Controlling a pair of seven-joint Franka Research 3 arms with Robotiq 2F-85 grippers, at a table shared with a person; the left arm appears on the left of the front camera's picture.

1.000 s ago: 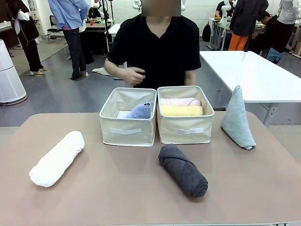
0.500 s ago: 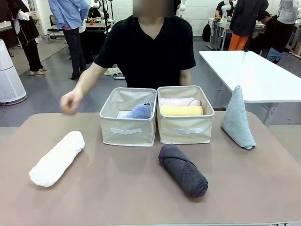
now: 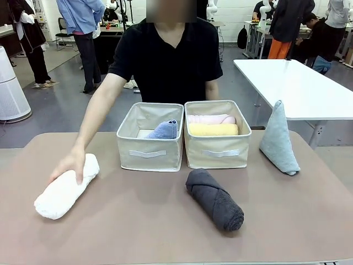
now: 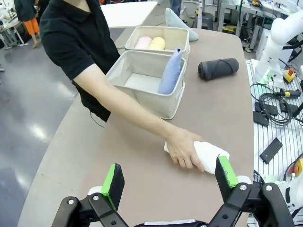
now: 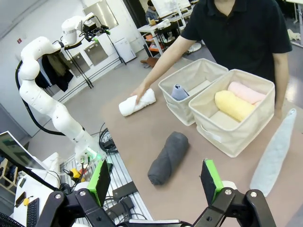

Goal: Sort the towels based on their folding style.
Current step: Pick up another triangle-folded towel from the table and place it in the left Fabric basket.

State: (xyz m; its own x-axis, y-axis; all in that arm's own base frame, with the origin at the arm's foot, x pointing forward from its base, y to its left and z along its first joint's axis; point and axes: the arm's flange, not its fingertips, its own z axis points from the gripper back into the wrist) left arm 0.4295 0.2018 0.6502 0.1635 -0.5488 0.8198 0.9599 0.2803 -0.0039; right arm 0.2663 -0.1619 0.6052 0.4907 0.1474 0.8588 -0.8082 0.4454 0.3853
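A white rolled towel (image 3: 66, 187) (image 4: 210, 155) (image 5: 137, 101) lies at the table's left, and the person's hand (image 3: 69, 164) rests on its far end. A dark grey rolled towel (image 3: 215, 200) (image 5: 168, 157) lies in the middle front. A pale teal-grey triangle towel (image 3: 278, 141) (image 5: 274, 151) stands at the right. The left bin (image 3: 149, 154) holds a lavender-blue folded towel (image 3: 164, 130) (image 4: 170, 72). Yellow (image 3: 213, 130) and pink (image 3: 210, 118) rolls lie in the right bin (image 3: 218, 154). My left gripper (image 4: 166, 182) and right gripper (image 5: 156, 182) hang open above the table, holding nothing.
The two cream bins stand side by side at the table's centre back. The person stands just behind them, one arm stretched over the left side. A white table (image 3: 298, 88) stands behind on the right. My left arm (image 5: 45, 90) rises beyond the table's edge.
The person's hand went from the chest out to the left and down onto the white rolled towel. The towels and my right gripper stay where they were, while my left gripper has shifted a little.
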